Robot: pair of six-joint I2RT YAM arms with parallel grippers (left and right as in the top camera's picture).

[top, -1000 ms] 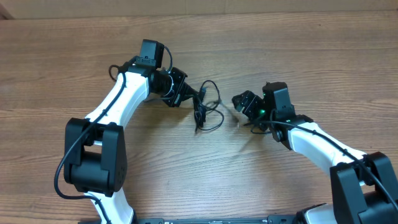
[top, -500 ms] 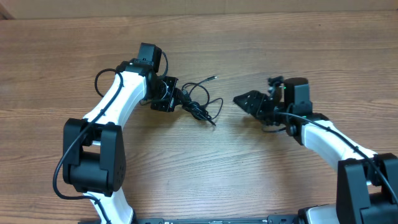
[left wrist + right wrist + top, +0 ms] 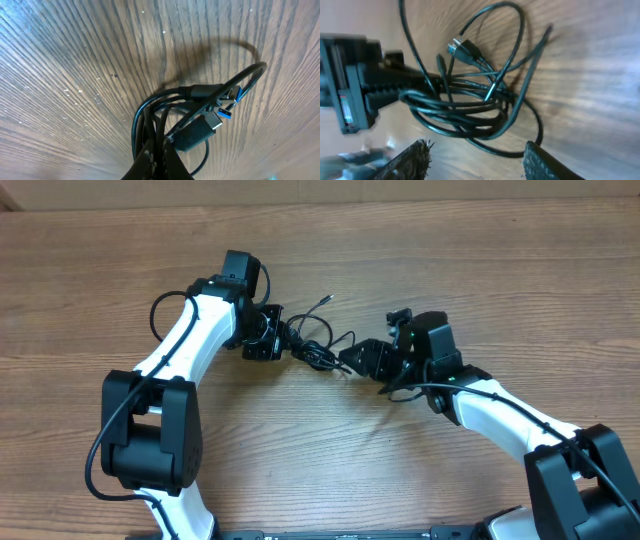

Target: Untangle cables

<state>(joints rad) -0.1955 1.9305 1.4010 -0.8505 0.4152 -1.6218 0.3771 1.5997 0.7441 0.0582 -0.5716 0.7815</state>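
Black, thin and glossy, the cables [image 3: 318, 352] show from overhead as a small knotted bundle near the middle of the table [image 3: 480, 270], whose top is pale brown wood grain. One loose end [image 3: 325, 300] pokes up and away from the knot. The left tool [image 3: 285, 343] is clamped on the bundle's left side. The right tool [image 3: 352, 358] sits at the bundle's right edge with its jaws apart.

In the left wrist view we see several cords rise out of the dark fingers [image 3: 157, 165] at the bottom edge and bend into one round loop. A chunky black plug [image 3: 197, 131] lies inside it, beside a smaller blue-tipped plug [image 3: 227, 116] (both look like USB ends). The loop throws a soft shadow on the ridged grain.

In the right wrist view the cords run in long flattened ovals that cross one another, with a silvery plug [image 3: 462, 47] sticking up. The left tool's ribbed black fingers pinch the strands at the left. Our right tool's textured pads [image 3: 415, 157] stand apart, and the lowest loop dips between them; we cannot tell whether it touches either.
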